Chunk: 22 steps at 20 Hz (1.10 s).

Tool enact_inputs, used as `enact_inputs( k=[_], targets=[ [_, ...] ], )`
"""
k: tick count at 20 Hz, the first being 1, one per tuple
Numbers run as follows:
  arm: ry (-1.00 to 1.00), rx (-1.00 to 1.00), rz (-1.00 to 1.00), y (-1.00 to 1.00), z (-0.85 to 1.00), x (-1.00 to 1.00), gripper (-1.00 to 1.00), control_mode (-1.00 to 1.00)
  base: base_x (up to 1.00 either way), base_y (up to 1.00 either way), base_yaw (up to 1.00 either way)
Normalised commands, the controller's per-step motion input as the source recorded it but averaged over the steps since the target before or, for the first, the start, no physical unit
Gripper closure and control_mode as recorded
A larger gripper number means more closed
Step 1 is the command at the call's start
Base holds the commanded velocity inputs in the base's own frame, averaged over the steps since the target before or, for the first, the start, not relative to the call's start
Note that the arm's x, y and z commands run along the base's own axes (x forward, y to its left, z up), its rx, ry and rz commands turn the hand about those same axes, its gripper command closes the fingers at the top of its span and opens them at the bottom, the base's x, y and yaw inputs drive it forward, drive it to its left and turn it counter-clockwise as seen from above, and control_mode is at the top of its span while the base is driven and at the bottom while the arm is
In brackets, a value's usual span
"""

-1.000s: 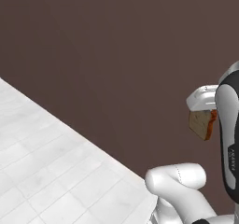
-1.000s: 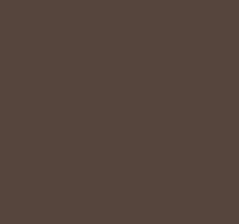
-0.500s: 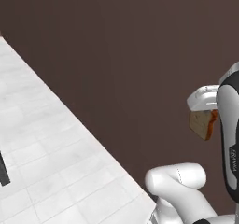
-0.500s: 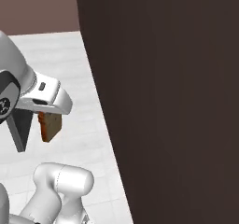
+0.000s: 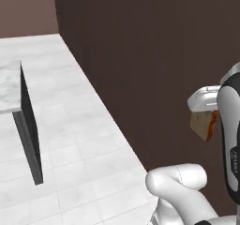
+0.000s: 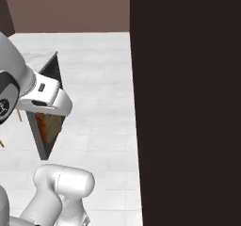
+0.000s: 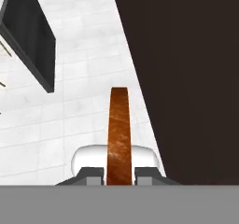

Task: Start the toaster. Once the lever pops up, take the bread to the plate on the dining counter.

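Observation:
My gripper [image 5: 204, 117] is shut on the bread [image 5: 202, 125], a tan-brown slice with a darker crust that hangs in the air beside the arm. In the right base view the bread [image 6: 47, 127] hangs under the gripper [image 6: 45, 116]. The hand view has the bread [image 7: 119, 129] edge-on, rising between the fingertips of the gripper [image 7: 119, 174]. The dining counter [image 5: 10, 86], marble-topped with a dark end panel [image 6: 52, 74], stands ahead to the left, and its dark end [image 7: 32, 36] sits at the hand view's upper left. The toaster and the plate are out of view.
A tall dark brown wall [image 5: 154, 55] runs close along the right side [image 6: 188, 102]. White tiled floor [image 5: 84, 163] lies between it and the counter. Thin yellow stool legs [image 6: 20, 118] stick out beside the counter's end.
The whole picture has shifted, so the base has moved: the wall has slid to the right and the dining counter has come into sight. The bread stays in the shut gripper.

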Motion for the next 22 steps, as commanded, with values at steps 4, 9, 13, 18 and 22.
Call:
enact_inputs(
  k=[4, 9, 13, 18, 22],
  targets=[
    [0.00, 0.00, 0.00, 0.00, 0.00, 0.00, 1.00, 1.00, 1.00, -0.06, 0.42],
    [0.00, 0.00, 0.00, 0.00, 0.00, 0.00, 1.00, 1.00, 0.98, -0.34, 0.36],
    [0.00, 0.00, 0.00, 0.00, 0.00, 0.00, 1.00, 1.00, 0.90, -0.58, 0.31],
    [0.00, 0.00, 0.00, 0.00, 0.00, 0.00, 1.00, 1.00, 0.93, -0.66, 0.26],
    [0.00, 0.00, 0.00, 0.00, 0.00, 0.00, 1.00, 1.00, 0.91, -0.68, 0.23]
  ],
)
